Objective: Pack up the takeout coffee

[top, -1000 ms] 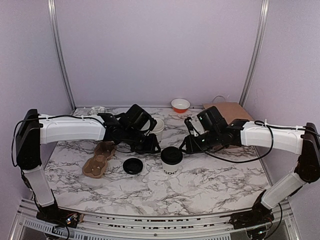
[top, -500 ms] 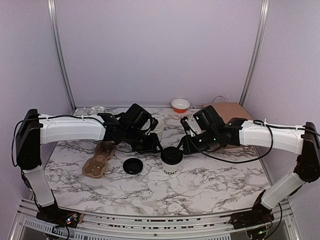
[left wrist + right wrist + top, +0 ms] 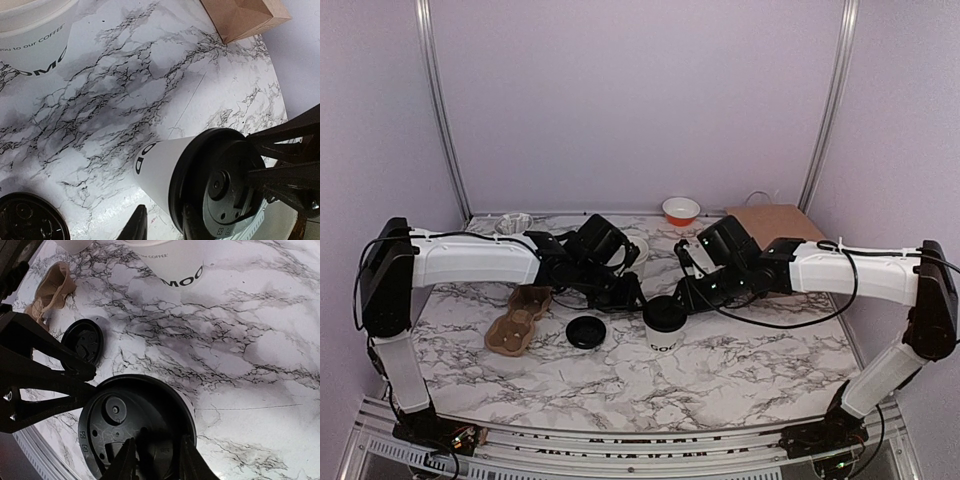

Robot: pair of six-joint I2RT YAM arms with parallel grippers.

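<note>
Jaws of the left tool (image 3: 165,222) stand partly open astride the lid rim of the takeout coffee (image 3: 663,322), one finger clear of the cup wall. Jaws of the right tool (image 3: 155,462) sit narrowly apart over the opposite lid edge; contact cannot be told. The takeout coffee stands upright on the desk (image 3: 760,365), with the loose lid (image 3: 586,331) near it.
</note>
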